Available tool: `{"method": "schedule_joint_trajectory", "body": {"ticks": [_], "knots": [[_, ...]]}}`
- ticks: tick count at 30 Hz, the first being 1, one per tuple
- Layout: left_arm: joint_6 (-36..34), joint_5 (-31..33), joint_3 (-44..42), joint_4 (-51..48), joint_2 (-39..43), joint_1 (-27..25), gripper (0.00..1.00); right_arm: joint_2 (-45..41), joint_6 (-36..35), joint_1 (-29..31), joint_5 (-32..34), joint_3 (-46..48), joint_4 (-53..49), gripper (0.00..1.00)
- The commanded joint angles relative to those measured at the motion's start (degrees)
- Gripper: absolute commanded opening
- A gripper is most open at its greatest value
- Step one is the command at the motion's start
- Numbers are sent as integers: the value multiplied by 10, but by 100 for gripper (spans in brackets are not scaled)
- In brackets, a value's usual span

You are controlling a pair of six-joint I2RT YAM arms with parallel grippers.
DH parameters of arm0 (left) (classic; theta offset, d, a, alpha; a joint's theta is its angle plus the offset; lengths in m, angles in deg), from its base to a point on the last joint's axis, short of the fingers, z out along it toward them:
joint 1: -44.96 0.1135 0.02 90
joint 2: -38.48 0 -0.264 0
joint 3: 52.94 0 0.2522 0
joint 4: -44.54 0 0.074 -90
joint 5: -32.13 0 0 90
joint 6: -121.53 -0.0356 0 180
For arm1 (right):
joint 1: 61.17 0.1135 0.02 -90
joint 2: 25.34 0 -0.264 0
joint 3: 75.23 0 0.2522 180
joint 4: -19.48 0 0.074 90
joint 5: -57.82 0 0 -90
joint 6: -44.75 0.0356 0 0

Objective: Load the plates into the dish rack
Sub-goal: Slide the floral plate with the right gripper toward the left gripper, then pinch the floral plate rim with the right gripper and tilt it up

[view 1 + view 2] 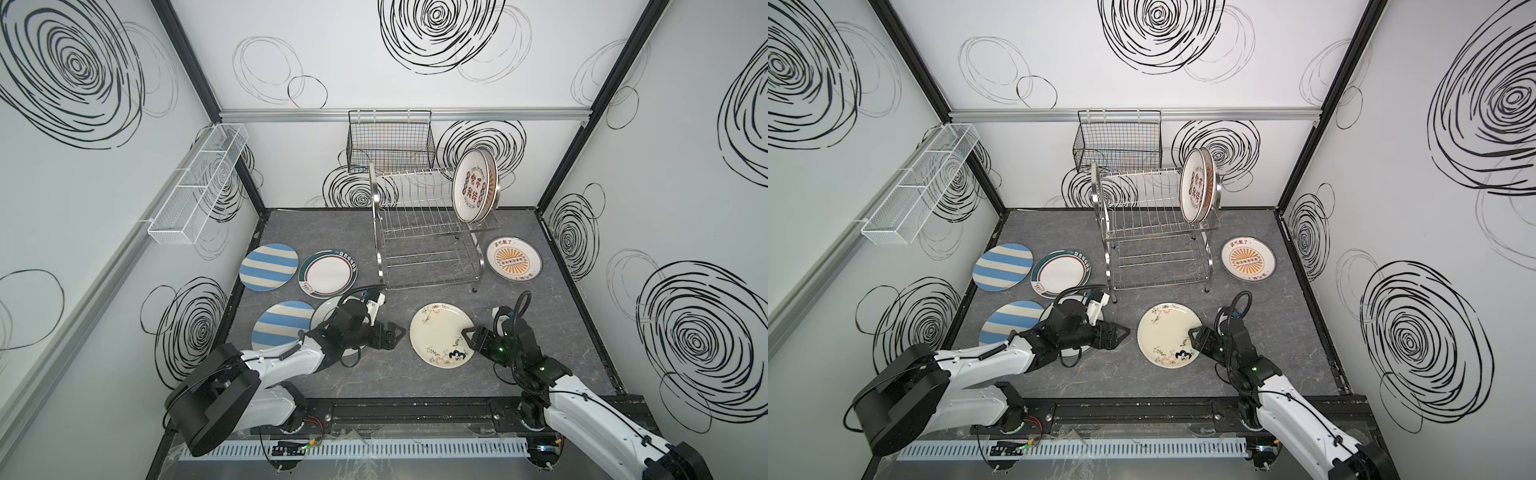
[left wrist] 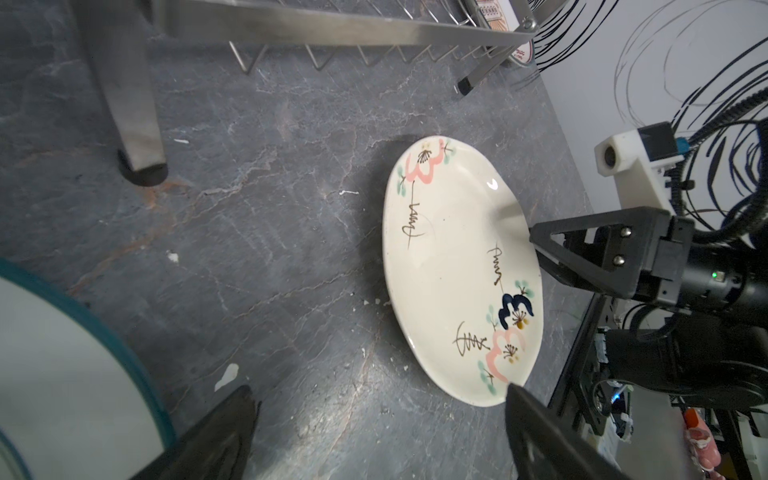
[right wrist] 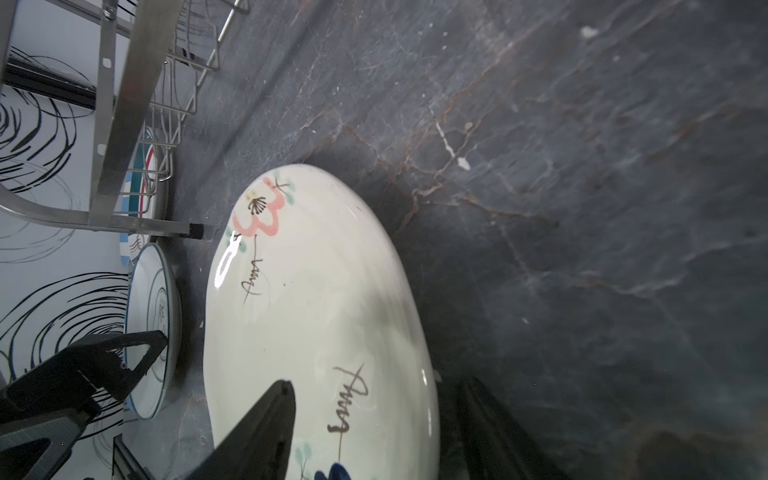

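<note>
A cream plate with pink and blue flowers (image 1: pixel 440 334) (image 1: pixel 1169 334) (image 2: pixel 453 274) (image 3: pixel 316 307) lies flat on the grey table. My right gripper (image 1: pixel 469 336) (image 1: pixel 1194 334) (image 3: pixel 378 382) is open and straddles its near right rim, one finger over the plate's face and the other outside the rim. My left gripper (image 1: pixel 399 334) (image 1: pixel 1125 332) (image 2: pixel 380 390) hovers open to the left of that plate, holding nothing. The steel dish rack (image 1: pixel 424 232) (image 1: pixel 1154 232) holds two upright plates (image 1: pixel 473 185) at the right end of its upper tier.
Loose plates on the table: a sunburst one (image 1: pixel 514 262) right of the rack, two blue-striped (image 1: pixel 269 267) (image 1: pixel 282 324), a green-rimmed one (image 1: pixel 328 273), and a teal-rimmed one (image 2: pixel 62 374) under my left arm. A black wire basket (image 1: pixel 390 141) and a white mesh basket (image 1: pixel 195 187) hang on the walls.
</note>
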Motion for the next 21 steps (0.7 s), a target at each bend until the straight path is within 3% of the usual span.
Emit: {"method": "schedule_joint_trajectory", "body": {"ticks": [1,21], "knots": [[0,-1,15,28,-6,-2,96,12,9,-9,-19,33,19,65],[-13,-13,36,39,-44,-17,96,75,1,-29,-26,62,103,41]]}}
